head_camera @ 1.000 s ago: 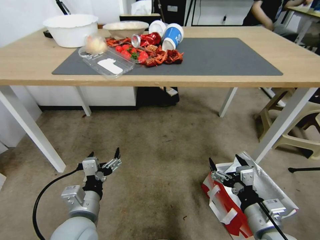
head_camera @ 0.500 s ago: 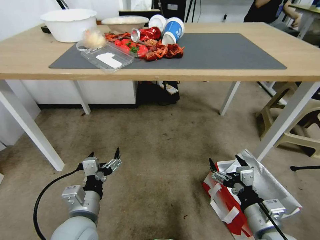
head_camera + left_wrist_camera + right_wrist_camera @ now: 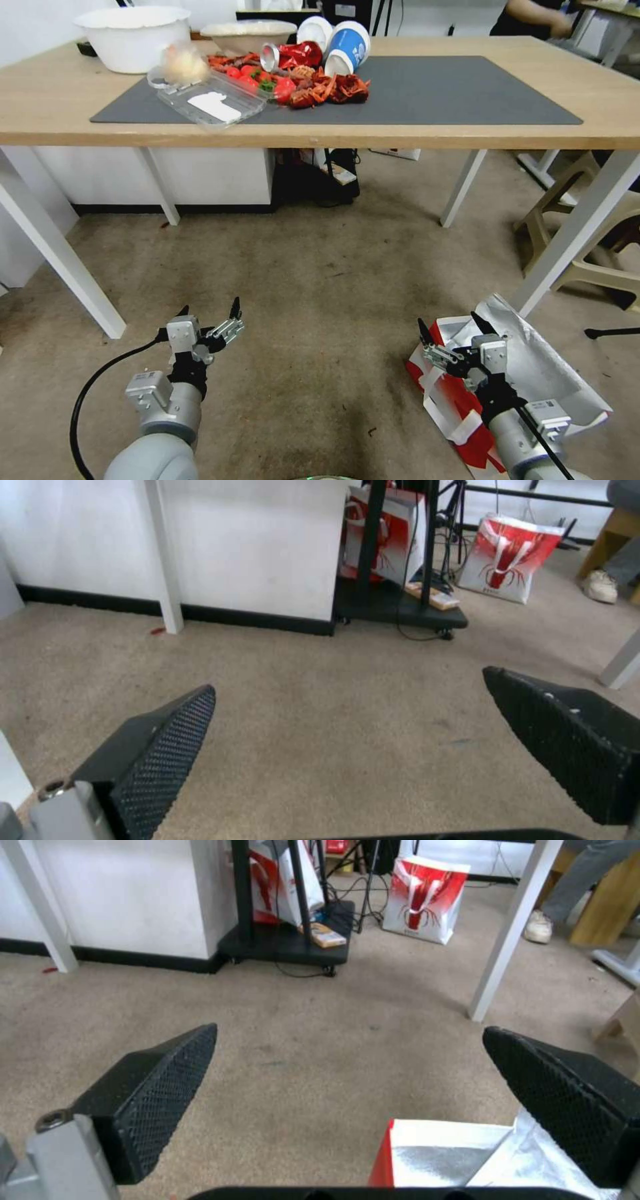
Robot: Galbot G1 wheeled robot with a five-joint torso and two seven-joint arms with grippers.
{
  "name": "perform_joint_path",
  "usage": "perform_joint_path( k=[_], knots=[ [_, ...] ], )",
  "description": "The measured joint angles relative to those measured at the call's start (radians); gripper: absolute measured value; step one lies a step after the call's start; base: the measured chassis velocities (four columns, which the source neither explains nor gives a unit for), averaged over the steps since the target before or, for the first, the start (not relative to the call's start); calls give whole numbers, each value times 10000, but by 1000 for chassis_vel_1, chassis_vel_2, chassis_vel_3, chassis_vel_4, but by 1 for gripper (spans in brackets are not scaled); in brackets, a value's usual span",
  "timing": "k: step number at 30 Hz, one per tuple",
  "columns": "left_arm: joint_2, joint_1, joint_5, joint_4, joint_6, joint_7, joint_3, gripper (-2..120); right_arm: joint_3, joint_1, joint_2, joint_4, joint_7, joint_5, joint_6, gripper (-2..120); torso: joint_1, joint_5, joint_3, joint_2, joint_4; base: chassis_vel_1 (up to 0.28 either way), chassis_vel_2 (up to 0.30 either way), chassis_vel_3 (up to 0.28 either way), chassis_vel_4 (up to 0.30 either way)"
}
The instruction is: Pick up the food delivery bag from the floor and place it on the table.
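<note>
Right gripper (image 3: 452, 332) hangs wide open above the food delivery bag (image 3: 533, 373), seemingly lower as the head view has tilted down, bag ungrasped.

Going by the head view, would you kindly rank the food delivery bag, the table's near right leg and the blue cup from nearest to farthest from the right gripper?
1. The food delivery bag: on the floor directly beneath the open right gripper.
2. The table's near right leg: standing just beyond the bag, to the right.
3. The blue cup: lying tipped on the tabletop, far ahead and to the left.
</note>
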Motion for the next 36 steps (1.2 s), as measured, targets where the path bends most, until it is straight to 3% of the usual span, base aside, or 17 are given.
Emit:
perform_joint_path(
  k=[13, 26, 34, 36],
  knots=[
    [-30, 13, 25, 38, -68, 29, 8, 100, -1, -23, 4, -18, -9, -30, 28, 100, -48, 0, -47, -202, 0, 0, 0, 0, 0],
    [-5, 49, 343, 303, -639, 570, -132, 100, 210, 35, -263, 38, -62, 122, 67, 100, -46, 0, -47, -151, -1, 0, 0, 0, 0],
    [6, 159, 415, 270, -635, 719, -145, 100, 974, 453, -1153, -96, -113, 1000, -94, 100, -40, 3, -47, -133, 0, 0, 0, 0, 0],
    [-6, 181, 454, 270, -649, 731, -149, 100, 1714, 745, -2072, -682, -344, 1489, -128, 100, -38, 4, -48, -125, -1, 0, 0, 0, 0]
  ],
)
